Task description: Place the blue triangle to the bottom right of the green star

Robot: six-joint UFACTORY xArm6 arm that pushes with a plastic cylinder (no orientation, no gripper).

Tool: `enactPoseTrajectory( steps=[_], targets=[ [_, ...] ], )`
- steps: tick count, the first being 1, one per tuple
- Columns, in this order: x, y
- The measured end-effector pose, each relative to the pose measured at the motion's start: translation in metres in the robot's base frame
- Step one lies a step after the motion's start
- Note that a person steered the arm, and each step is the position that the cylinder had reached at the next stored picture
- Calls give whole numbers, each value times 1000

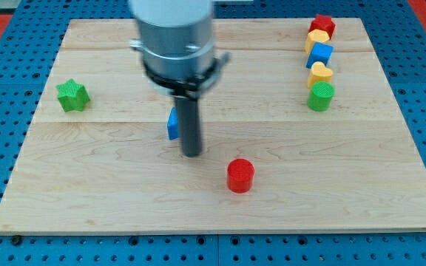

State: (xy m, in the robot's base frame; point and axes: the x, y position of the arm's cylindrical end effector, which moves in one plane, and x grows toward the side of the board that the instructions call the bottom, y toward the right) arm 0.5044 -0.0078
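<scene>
Risk: blue triangle (172, 125) slipping off my tip (191, 154) mid-board.
No fingers, bare rod hiding triangle's right side; green star (72, 96) sits near left edge. Off-centre push could spin the triangle away.

Arm straight down from the view's top, rod upright.

A broad grey cylinder, ringed low down by a dark clamp band, narrows into a straight dark rod. The rod hangs vertical, without tilt. My tip (191, 154) sits at the rod's very bottom, directly under the cylinder, near the middle of the view, meeting the counter (331, 185).
</scene>
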Motion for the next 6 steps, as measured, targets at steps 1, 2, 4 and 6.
enactPoseTrajectory(
  steps=[1,2,4,6],
  targets=[
    [-42,6],
    [-67,-93],
    [-38,-87],
    [-22,-157]
  ],
)
